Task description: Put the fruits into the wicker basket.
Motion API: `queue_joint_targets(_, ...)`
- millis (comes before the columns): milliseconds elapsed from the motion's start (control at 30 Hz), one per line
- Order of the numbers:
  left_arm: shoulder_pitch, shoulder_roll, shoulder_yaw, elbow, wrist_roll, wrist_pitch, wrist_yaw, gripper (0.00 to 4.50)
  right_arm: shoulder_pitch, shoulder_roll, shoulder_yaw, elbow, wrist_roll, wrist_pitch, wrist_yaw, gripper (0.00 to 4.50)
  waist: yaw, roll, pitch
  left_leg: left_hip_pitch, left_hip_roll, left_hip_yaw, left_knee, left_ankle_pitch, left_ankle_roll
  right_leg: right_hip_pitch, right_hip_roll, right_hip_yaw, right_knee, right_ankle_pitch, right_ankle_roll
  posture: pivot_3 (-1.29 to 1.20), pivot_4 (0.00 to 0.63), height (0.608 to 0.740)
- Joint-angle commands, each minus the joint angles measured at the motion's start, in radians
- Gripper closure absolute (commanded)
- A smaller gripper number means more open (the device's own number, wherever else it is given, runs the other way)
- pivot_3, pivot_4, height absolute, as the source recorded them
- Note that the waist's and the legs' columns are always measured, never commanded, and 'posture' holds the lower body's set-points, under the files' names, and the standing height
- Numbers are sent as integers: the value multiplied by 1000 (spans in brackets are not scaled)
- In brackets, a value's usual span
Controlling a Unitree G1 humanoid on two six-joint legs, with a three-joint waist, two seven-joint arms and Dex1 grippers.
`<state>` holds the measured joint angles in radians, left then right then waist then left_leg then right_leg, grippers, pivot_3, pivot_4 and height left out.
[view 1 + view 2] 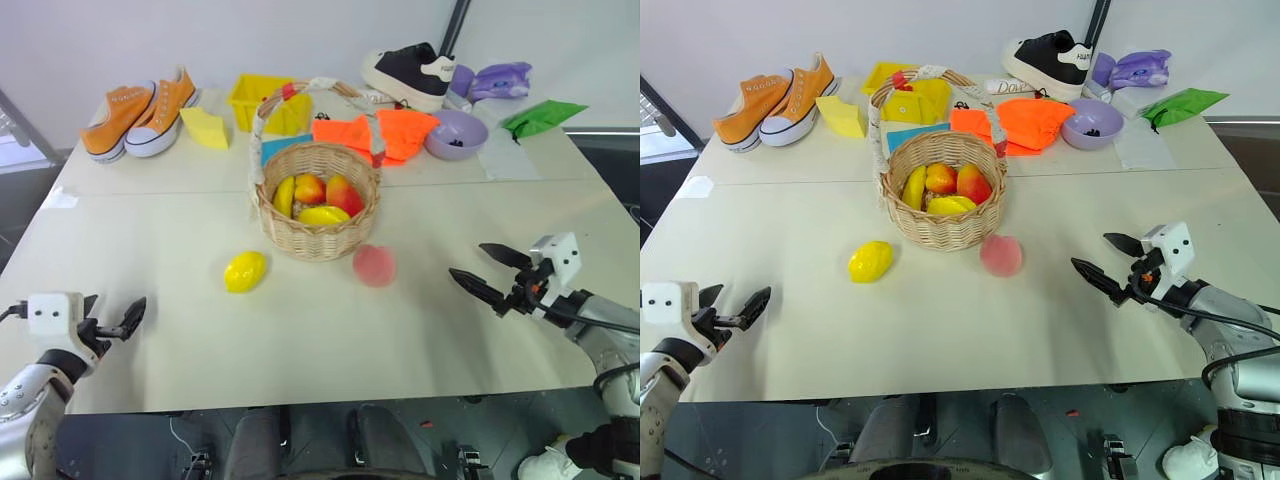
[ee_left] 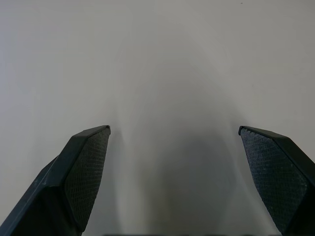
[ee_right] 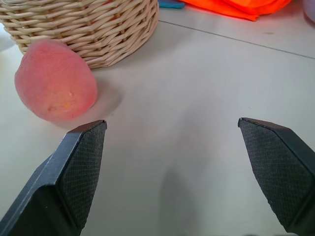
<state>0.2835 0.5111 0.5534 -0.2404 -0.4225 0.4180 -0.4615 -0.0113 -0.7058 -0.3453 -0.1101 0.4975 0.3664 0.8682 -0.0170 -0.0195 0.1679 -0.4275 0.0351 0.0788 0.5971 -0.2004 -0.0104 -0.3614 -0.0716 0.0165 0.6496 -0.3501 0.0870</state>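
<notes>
Left gripper (image 1: 112, 322): mine, low over the bare near-left part of the table (image 1: 300, 340), fingers spread wide apart, nothing between them; well apart from any fruit.

Lemon (image 1: 245, 271): loose on the table, in front of the wicker basket and to its left, not touching it. Glossy yellow oval shell, so I judge it light, rigid and slippery. I would pinch it across its short middle, not on the tapered ends, where it could squirt out.

Wicker basket (image 1: 318, 205): upright mid-table, tall arched handle over it. Several fruits (image 1: 318, 195) already lie inside, yellow and red-yellow. The weave looks light, so a nudge could slide it; I would drop in from above, clear of the handle.

Peach (image 1: 374, 265): on the table just beside the basket's front wall, to its right; whether it touches the weave I cannot tell. Matte pinkish-red skin should give better grip than the lemon; likely light and perhaps slightly soft. Round, so it may roll; take it across its widest part.

Right gripper (image 1: 480, 270): mine, near the right table edge, fingers wide apart and empty, pointing toward the peach, still short of it.
</notes>
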Motion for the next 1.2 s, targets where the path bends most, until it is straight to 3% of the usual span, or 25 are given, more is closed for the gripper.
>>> queue_joint_targets(33,7,7,38,-40,-12,-31,-5,0,-20,-15,-21,-36,19,6,-6,37,0,0,0,0,0,0,0,0,0,0,0,0,0,0,0,0,150,733)
queue_joint_targets(767,-54,-4,11,-126,-69,-20,-5,0,-61,-22,-12,-60,19,4,28,37,2,0,0,1,0,0,0,2,3,2,0,-1,0,0,1,0,150,733)
queue_joint_targets(1000,-133,85,-118,-269,-136,91,-84,0,-82,-55,-1,-200,136,119,68,37,2,0,0,1,0,0,2,2,3,3,0,-2,1,1,2,0,150,733)
queue_joint_targets(1200,-261,158,-287,-267,-77,153,-104,0,-102,-89,68,-412,238,243,55,37,1,0,0,1,0,0,2,2,3,3,1,-2,2,2,4,0,150,733)
